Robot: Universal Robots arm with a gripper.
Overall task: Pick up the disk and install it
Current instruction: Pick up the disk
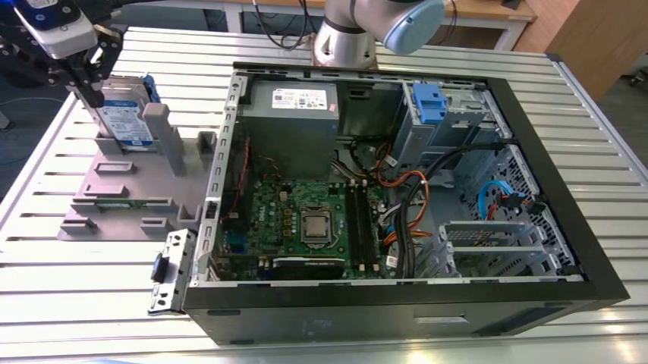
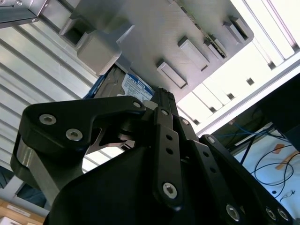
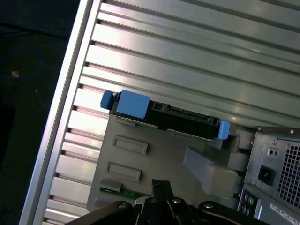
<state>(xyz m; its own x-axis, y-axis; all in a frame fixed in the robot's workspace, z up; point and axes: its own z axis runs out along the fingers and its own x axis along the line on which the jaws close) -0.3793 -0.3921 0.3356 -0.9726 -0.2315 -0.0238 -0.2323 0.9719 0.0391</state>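
Observation:
The disk (image 1: 127,117), silver with a white-and-blue label and a blue bracket, stands on edge in the grey plastic stand (image 1: 111,199) on the exterior view's left. In the first wrist view the disk (image 3: 164,118) shows edge-on, with the stand (image 3: 159,159) in front of it. My gripper (image 1: 89,89) hangs beside the disk's upper edge, on the exterior view's left of it. Its fingers look shut with nothing between them in both wrist views, and they stand apart from the disk. The second wrist view shows the gripper (image 2: 161,93) over the disk's label (image 2: 136,86).
An open computer case (image 1: 405,312) lies on the slatted metal table (image 1: 61,303), to the exterior view's right of the stand. Inside are a grey power-supply box (image 1: 294,102), a motherboard (image 1: 303,220), cables, and a drive bay with a blue bracket (image 1: 430,102).

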